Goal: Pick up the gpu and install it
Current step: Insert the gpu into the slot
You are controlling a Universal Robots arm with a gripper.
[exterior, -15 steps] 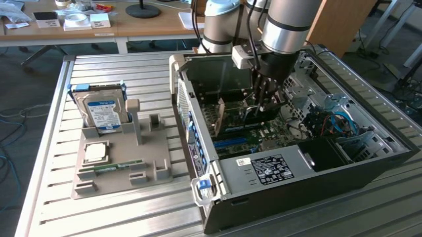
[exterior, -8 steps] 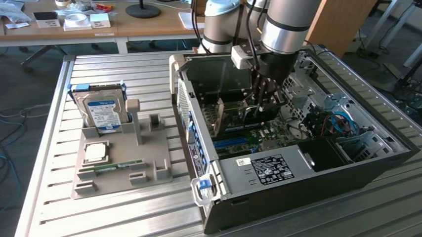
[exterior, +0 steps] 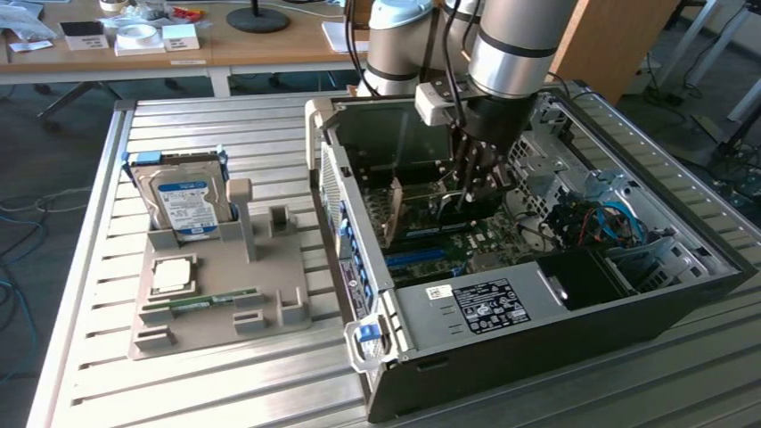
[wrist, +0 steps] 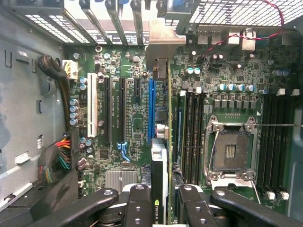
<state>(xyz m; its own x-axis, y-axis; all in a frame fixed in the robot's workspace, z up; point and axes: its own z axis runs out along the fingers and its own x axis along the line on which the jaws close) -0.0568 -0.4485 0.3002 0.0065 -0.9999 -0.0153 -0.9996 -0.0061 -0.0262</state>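
The gpu [wrist: 161, 142] stands edge-on inside the open computer case [exterior: 666, 294], its metal end bracket [wrist: 161, 45] facing but still short of the case's rear slot openings. My gripper [wrist: 162, 208] is shut on the card, with one black finger [wrist: 137, 203] on each face. The card's lower edge hangs just above the motherboard [wrist: 128, 61], right beside the long blue slot [wrist: 150, 111]. In the exterior view the gripper [exterior: 472, 189] reaches straight down into the case with the gpu [exterior: 434, 209] between its fingers.
A grey parts holder [exterior: 280, 299] on the slatted table carries a silver hard drive [exterior: 184, 201], a processor chip [exterior: 173, 275] and a green memory stick [exterior: 208, 301]. Inside the case are the processor socket [wrist: 230, 151], memory slots [wrist: 191, 132], a cable bundle [wrist: 61, 156] and the power supply [exterior: 500, 303].
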